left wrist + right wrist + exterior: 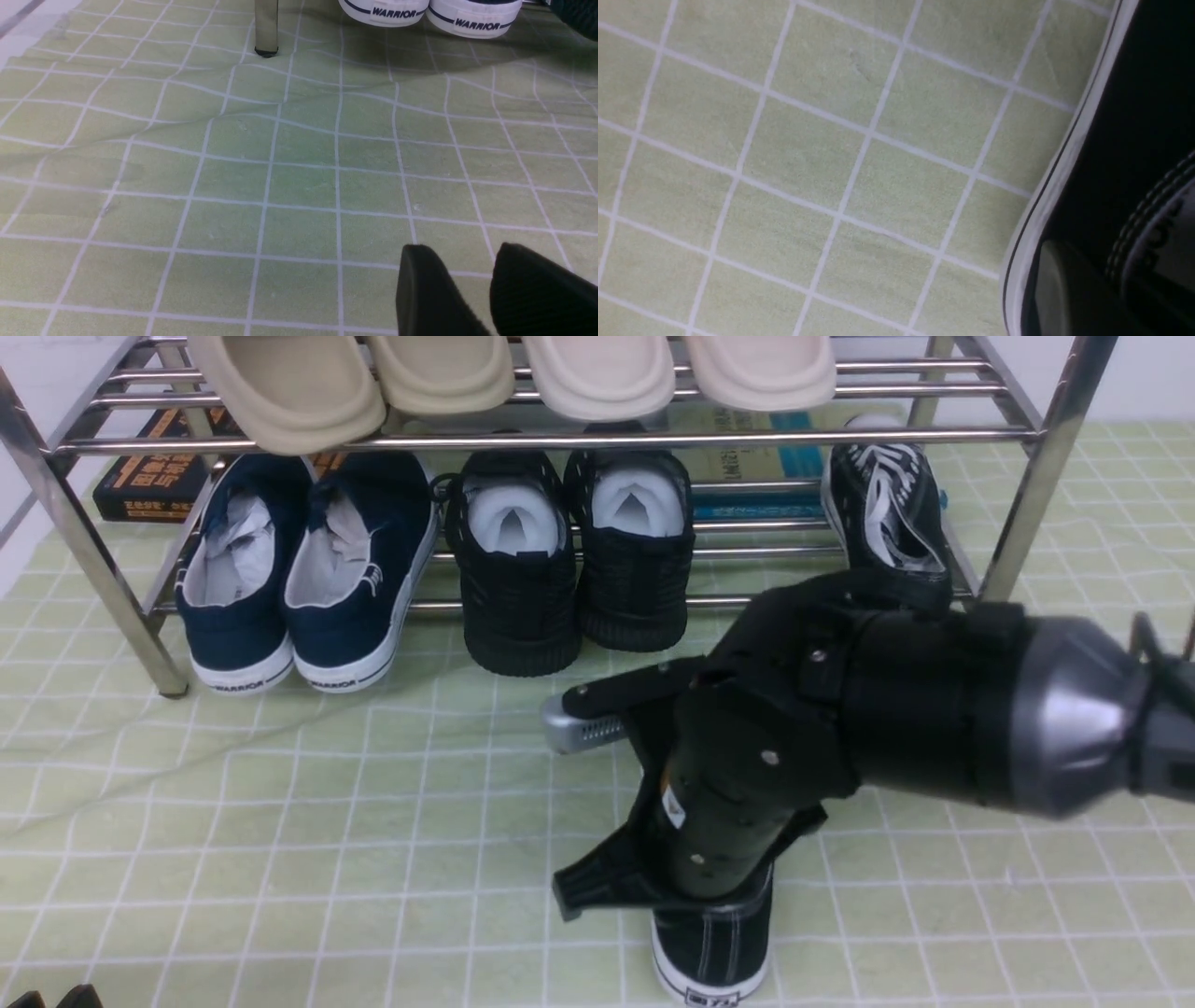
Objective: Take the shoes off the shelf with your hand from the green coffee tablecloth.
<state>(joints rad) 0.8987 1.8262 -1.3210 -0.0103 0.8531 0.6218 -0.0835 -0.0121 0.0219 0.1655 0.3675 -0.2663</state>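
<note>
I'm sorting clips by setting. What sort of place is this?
Probably a staged home shoe corner rather than a real hallway: a silver metal shoe rack holds navy sneakers and beige slippers, and it stands on a pale green checked tablecloth.

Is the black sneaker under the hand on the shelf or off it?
Off: the sneaker stands upright on the green cloth, before the shelf.

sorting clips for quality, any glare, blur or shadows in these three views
front view: glare streaks along the shelf bars, the hand close and slightly soft; left wrist view: sharp, dim shadow on the tablecloth by the navy shoes; right wrist view: black sneaker soft, very near
</note>
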